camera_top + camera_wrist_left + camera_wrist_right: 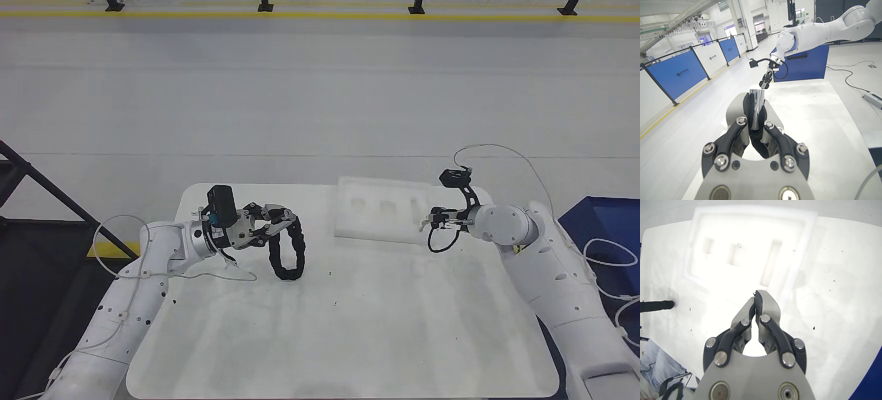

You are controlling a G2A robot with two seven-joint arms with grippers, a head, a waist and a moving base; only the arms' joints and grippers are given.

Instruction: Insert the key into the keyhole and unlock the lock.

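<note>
lock (756,106): its chrome barrel sits clamped between the fingers (734,109) of the left gripper (757,100). the fingers are drawn in narrow on it, and the barrel's end sticks out past the fingertips. black padding lines the fingers on both sides of the barrel. in the top view the lock's black cable (290,255) hangs in a loop below these fingers, toward the table (400,330). whether the loop touches the table i cannot tell.

well beyond the barrel's end, in line with it, the right gripper (764,85) points slantwise down, and the two are apart. its pads (758,306) are pressed together with almost no gap. a small dark bit (754,293) pokes out at their tips. whether that is the key i cannot tell.

under and just past the right fingertips lies a white foam tray (751,224) with three rectangular pockets, resting on the table. off to one side of those fingers, the bottom of the black cable's loop shows in front of the white surface.
</note>
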